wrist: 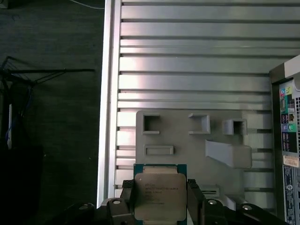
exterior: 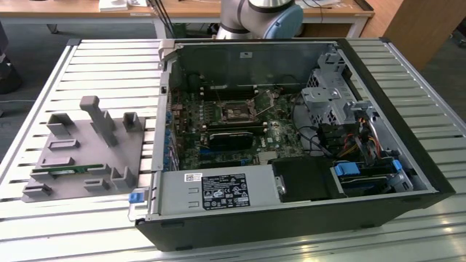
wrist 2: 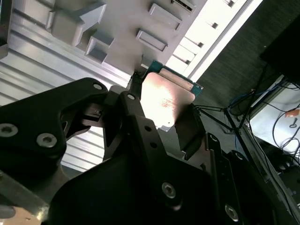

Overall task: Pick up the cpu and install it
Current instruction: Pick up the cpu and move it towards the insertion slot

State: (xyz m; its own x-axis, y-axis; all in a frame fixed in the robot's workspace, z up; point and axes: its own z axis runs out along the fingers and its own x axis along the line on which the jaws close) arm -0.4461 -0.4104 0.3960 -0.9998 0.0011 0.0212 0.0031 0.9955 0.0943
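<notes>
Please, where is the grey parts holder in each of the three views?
Exterior view: the grey parts holder lies on the slatted table, at the exterior view's left of the computer case.
First wrist view: the holder lies beyond the cpu clamped in the gripper.
Second wrist view: likewise beyond the cpu.
Shared landmark: the slatted table.

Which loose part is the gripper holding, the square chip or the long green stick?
The cpu, square and silver, is clamped in the gripper; the green memory stick lies on the grey fixture plate.
</notes>
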